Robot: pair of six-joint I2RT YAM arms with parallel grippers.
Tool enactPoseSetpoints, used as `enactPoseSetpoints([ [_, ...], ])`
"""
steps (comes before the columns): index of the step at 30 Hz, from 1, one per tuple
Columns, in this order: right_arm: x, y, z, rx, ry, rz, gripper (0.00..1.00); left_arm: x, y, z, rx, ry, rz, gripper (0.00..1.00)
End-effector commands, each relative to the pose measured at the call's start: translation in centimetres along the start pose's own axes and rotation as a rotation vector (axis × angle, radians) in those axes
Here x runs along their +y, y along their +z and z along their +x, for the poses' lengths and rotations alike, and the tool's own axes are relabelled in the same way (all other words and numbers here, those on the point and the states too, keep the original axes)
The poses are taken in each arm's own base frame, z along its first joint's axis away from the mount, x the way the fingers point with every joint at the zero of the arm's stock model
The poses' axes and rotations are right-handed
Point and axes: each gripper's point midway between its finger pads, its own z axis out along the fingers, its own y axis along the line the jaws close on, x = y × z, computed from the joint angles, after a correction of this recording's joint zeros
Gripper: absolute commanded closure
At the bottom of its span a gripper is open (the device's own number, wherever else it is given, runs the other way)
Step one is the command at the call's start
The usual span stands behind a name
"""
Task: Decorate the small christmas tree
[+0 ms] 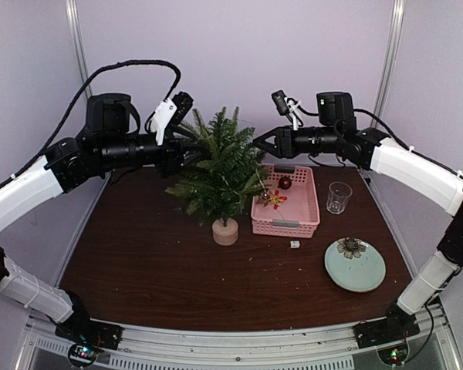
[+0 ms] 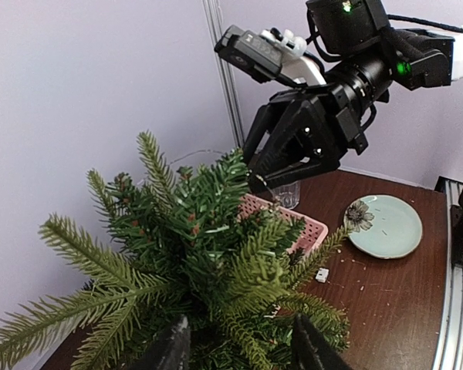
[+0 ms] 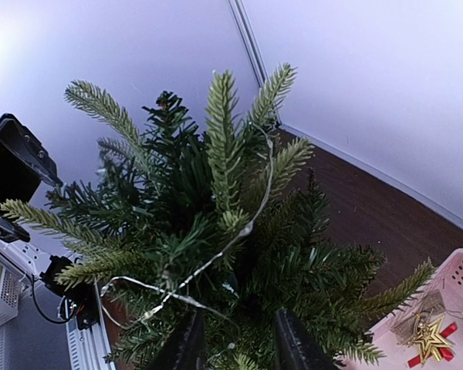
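Branches of small christmas tree [image 1: 220, 173] inside left gripper [image 2: 241, 327], right gripper [image 3: 238, 317] part-open

There is one small christmas tree [image 1: 220, 173], one pink basket [image 1: 287, 227], one glass [image 1: 339, 197], one green plate [image 1: 363, 274], one gold star [image 1: 274, 200], one red ball [image 1: 285, 183] and one light wire [image 3: 247, 227].

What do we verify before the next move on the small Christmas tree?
1. Small green artificial Christmas tree upright on pale wooden stump: ok.
2. Thin silver wire draped over branches: ok.
3. Right tool open: ok.
4. Wire clear of right tool: cannot tell, it runs down toward the fingers.
5. Left tool gripping tree: cannot tell, foliage fills its gap.
6. Gold star ornament in pink plastic basket: ok.
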Motion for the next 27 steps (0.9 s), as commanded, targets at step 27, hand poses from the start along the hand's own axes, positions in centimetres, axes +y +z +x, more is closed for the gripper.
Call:
enactPoseSetpoints([
  [27,-0.5,-2.5,5.2,0.142,0.052,0.067,1.0,1.0,0.3,0.3,-0.01,-0.004,-0.046,0.56],
])
